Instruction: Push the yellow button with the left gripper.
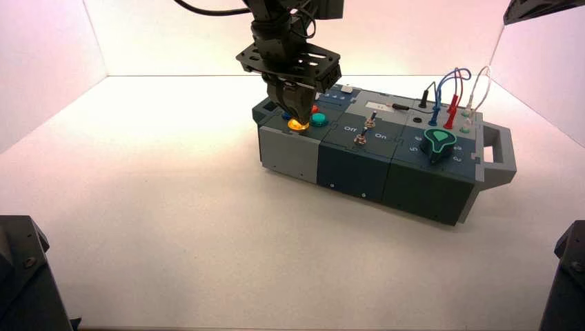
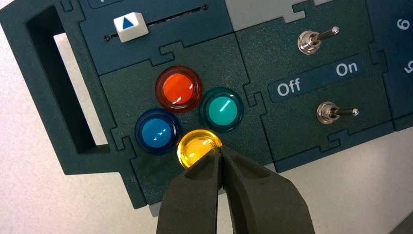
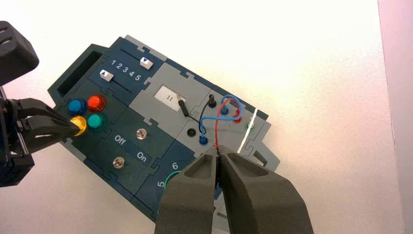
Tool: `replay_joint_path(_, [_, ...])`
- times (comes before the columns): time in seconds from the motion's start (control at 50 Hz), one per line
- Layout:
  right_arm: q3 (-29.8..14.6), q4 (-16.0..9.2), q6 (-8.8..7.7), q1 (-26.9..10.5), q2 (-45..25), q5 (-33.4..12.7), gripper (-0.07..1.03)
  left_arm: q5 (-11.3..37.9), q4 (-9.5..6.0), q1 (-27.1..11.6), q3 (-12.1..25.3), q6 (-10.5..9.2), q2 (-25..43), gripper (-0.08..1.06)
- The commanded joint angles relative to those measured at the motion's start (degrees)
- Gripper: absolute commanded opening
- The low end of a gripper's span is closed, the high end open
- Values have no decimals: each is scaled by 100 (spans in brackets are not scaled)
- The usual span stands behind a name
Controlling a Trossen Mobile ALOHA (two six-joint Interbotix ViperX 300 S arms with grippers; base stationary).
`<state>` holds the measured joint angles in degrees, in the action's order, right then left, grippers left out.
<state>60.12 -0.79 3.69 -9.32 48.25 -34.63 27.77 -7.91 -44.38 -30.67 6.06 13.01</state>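
My left gripper [image 2: 220,148], closed, is over the yellow button [image 2: 197,146]'s edge; drift now and I'd slip off or miss. Right gripper [image 3: 217,151], closed, waits above the box [image 3: 146,180].

Tight quarters at the yellow button, open table in front of the box

The left gripper [image 2: 220,148] covers the near edge of the yellow button [image 2: 197,146]. Red [image 2: 178,89], blue [image 2: 156,131] and teal-green [image 2: 221,110] buttons crowd its other sides, and two upright toggle switches [image 2: 331,112] stand beyond the teal-green one. Bare table [image 1: 172,227] lies in front of the box and to its left, wide enough for a gripper to pass. At the box's right end, looping wires [image 1: 459,83] rise behind the knob [image 1: 439,143], blocking a low sweep there; the right gripper [image 3: 218,151] hangs above that end.
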Motion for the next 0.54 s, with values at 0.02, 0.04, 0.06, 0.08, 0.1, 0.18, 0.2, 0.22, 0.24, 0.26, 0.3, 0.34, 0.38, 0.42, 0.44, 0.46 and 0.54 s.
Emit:
replay_joint_path(0.02, [-176,-26,-9,-9,-9,35,-2,70,18,62,44,35,-167,-3])
replay_joint_path(0.04, [-176,-26,-9,-9,-9,35,-2,97,18,62,35,26,-211,-3])
replay_joint_path(0.06, [-176,-35,-9,-9,-9,35,-2,132,18,62,35,26,-255,-3])
replay_joint_path(0.08, [-167,-44,-9,-9,-9,35,-2,167,18,62,35,35,-308,-3])
replay_joint_path(0.1, [-167,-62,-9,-9,-9,35,-2,176,18,53,35,26,-325,-3])
replay_joint_path(0.18, [-176,-79,-9,-18,-9,35,-2,272,18,62,9,26,-492,-3])
replay_joint_path(0.2, [-185,-88,-9,-9,-9,35,-2,290,18,62,0,26,-519,-3])
replay_joint_path(0.22, [-185,-88,-9,-9,-9,35,-2,299,18,62,-9,26,-554,-3])
replay_joint_path(0.24, [-176,-88,-9,-9,-9,35,-2,308,18,62,-18,26,-580,-3])
replay_joint_path(0.26, [-176,-97,-9,-9,-18,35,-2,325,18,62,-18,35,-606,-3])
replay_joint_path(0.3, [-176,-97,-9,-9,-18,26,-2,352,18,62,-35,26,-642,-3])
replay_joint_path(0.34, [-167,-97,-9,-9,-26,26,-2,360,18,62,-35,26,-650,-3])
replay_joint_path(0.38, [-167,-97,-9,-9,-62,26,-2,422,18,62,-35,18,-712,-3])
replay_joint_path(0.42, [-167,-97,-9,-9,-79,26,-2,457,18,62,-35,18,-738,-3])
replay_joint_path(0.44, [-167,-105,-9,-18,-88,26,-2,457,18,62,-18,9,-747,-3])
replay_joint_path(0.46, [-176,-114,-9,-18,-97,26,-2,466,18,62,-35,9,-756,-3])
replay_joint_path(0.54, [-185,-123,-9,-44,-132,9,-2,483,18,62,-44,0,-773,-3])
